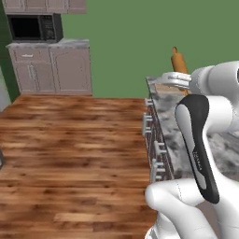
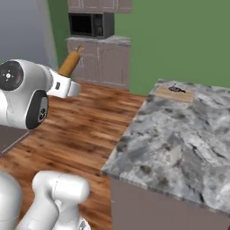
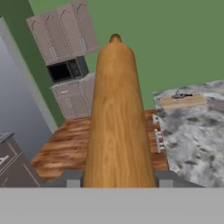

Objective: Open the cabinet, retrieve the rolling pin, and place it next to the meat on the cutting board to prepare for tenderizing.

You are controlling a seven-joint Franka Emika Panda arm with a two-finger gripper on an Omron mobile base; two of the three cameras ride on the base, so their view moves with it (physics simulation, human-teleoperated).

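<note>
In the left base view, the rolling pin [image 1: 179,61] is sticking up behind the arm, above the marble desk [image 1: 224,149]. In the right base view, the pin is slanting up from the wrist, well apart from the cutting board [image 2: 175,94], where the meat [image 2: 176,89] is lying. In the hand view, the gripper [image 3: 117,180] is clamping the pin's thick body between its fingers [image 3: 72,179].

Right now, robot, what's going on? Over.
Gripper shut on the light orange-brown wooden rolling pin. Dark lump of meat on tan wooden cutting board, far corner of marble counter. Nothing blocking.
</note>
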